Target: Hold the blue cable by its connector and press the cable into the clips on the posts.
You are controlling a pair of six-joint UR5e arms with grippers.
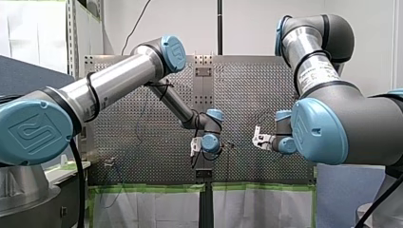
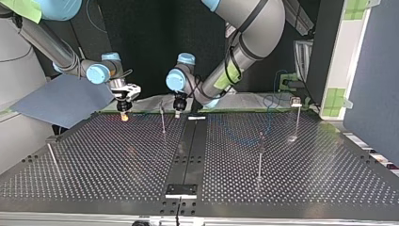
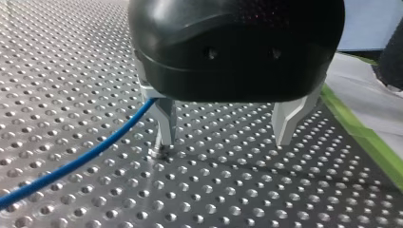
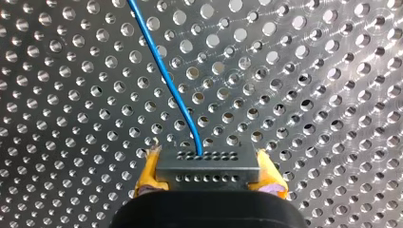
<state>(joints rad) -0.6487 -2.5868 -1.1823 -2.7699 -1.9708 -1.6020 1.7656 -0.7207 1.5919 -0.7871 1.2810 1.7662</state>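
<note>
My right gripper (image 4: 207, 160) is shut on a dark grey connector block (image 4: 207, 168), held between its yellow pads (image 4: 149, 173). The blue cable (image 4: 166, 80) leaves the block and runs away over the perforated plate. In the left wrist view my left gripper (image 3: 227, 128) stands open just above the plate, its metal fingers (image 3: 166, 121) wide apart with nothing between them. The blue cable (image 3: 71, 164) passes beside one finger, next to a small metal stub (image 3: 160, 151). In the top view my left gripper (image 2: 178, 110) hangs near a thin post (image 2: 163, 121), and my right gripper (image 2: 123, 115) is further left.
More thin posts (image 2: 259, 155) (image 2: 297, 113) (image 2: 51, 153) stand on the plate. A dark strip (image 2: 188, 150) runs down the plate's middle. A blue-grey sheet (image 2: 66, 99) lies past the far left edge, and green tape (image 3: 370, 137) lines the plate's edge beside my left gripper.
</note>
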